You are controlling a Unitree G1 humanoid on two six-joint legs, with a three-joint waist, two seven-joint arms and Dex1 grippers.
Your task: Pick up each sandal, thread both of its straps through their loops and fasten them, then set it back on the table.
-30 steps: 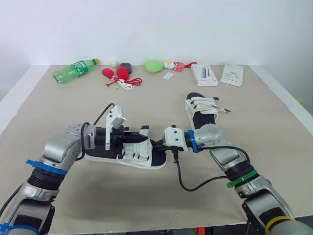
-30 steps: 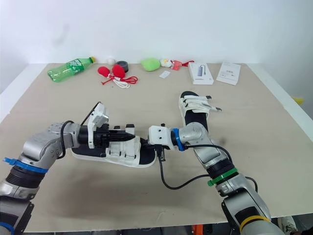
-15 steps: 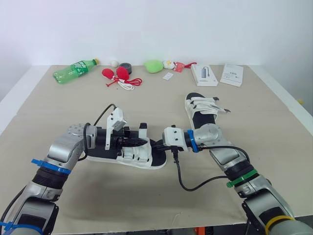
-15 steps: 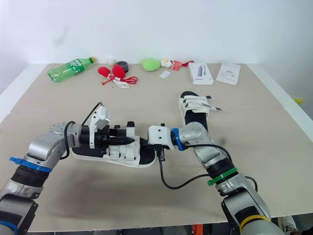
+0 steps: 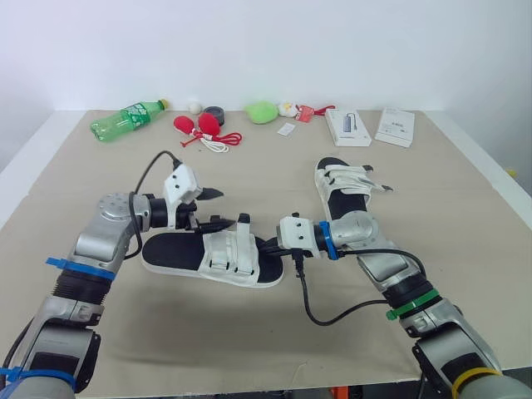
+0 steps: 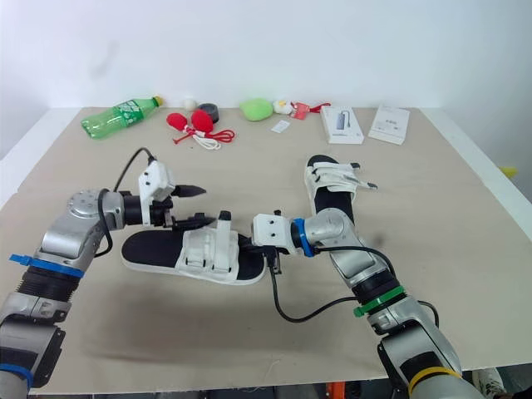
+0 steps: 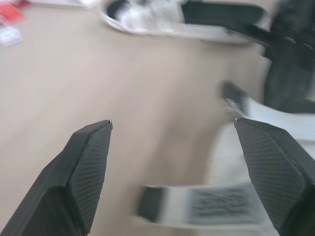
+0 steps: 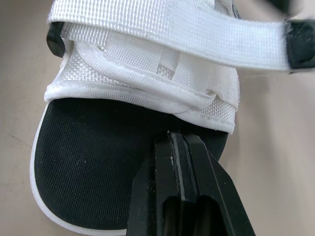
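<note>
Just beside sandal [image 5: 226,258], left pincer [image 5: 219,208] agape

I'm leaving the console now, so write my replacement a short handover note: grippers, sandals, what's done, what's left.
Left gripper: open, empty, above the near sandal.
Right gripper: shut, pressing on that sandal's black footbed.
Its strap end stands up unfastened.
Far sandal lies on the table, with its strap tip sticking out sideways.
Done: nothing clearly finished.
Left: fasten both, set down.
</note>
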